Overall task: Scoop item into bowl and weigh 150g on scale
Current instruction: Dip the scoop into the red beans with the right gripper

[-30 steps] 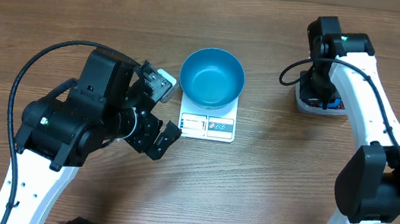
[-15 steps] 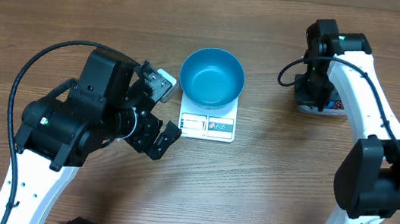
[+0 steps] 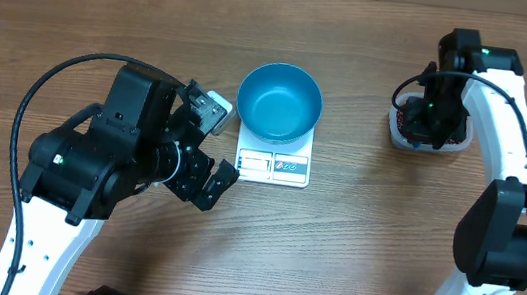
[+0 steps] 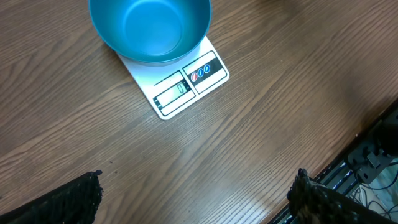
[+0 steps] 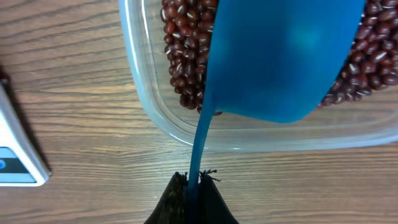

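Note:
The blue bowl (image 3: 280,101) stands empty on the white scale (image 3: 273,167); the left wrist view shows the bowl (image 4: 149,28) on the scale (image 4: 186,87). My left gripper (image 3: 217,148) hovers open beside the scale's left edge, its fingertips (image 4: 81,196) wide apart over bare wood. The red-brown beans (image 5: 183,62) lie in a clear tub (image 5: 140,93) at the right. My right gripper (image 5: 194,182) is shut on the thin handle of a blue scoop (image 5: 280,62). The scoop's cup sits over the beans and hides many of them.
In the overhead view the right gripper (image 3: 430,123) and its arm cover most of the clear tub (image 3: 398,134). The left arm's black cable loops over the table at the left. The table's front edge and cables show at the lower right of the left wrist view.
The right arm has turned a little with the scoop, staying over the tub. The left arm, bowl and scale have not moved.

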Tool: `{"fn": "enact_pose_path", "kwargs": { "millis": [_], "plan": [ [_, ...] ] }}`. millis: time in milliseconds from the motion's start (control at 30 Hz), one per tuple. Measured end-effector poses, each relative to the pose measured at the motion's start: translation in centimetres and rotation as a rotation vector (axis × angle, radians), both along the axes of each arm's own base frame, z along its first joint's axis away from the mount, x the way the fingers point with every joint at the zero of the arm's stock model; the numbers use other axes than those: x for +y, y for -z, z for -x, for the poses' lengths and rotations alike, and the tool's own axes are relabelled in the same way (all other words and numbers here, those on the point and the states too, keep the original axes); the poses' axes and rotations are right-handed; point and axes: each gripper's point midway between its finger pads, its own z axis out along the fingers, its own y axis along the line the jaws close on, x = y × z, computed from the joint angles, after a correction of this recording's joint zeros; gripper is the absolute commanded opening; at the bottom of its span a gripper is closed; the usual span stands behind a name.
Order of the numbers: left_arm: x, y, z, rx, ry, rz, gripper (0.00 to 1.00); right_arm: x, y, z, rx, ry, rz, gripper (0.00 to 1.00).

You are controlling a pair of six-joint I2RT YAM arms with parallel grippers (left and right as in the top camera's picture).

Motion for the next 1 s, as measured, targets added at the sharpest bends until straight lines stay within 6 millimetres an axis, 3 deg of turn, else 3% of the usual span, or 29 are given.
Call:
{"fn": "enact_pose_path", "kwargs": {
  "millis": [1000],
  "plan": [
    [0.0,0.0,0.0,0.000,0.000,0.000,1.00,-2.1,-1.5,0.5,-0.039,0.079,-0.370,0.04]
  ]
}}
